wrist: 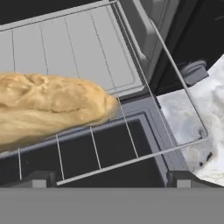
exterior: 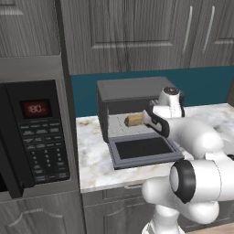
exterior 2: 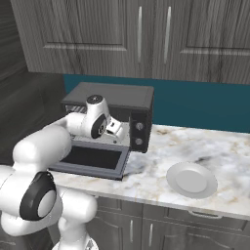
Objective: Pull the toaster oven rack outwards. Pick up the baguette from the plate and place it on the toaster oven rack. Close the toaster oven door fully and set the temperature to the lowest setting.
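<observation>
The baguette [wrist: 48, 107] lies on the pulled-out rack [wrist: 131, 144], over the open door [exterior: 142, 150]; the end effector [exterior: 153, 119] stands wide and empty just beside it. Risk: the withdrawing fingers may knock the baguette off, or the door may jam on the protruding rack.

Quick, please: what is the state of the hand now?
Hand: open, holding nothing; the baguette lies on the toaster oven rack in front of it.
</observation>
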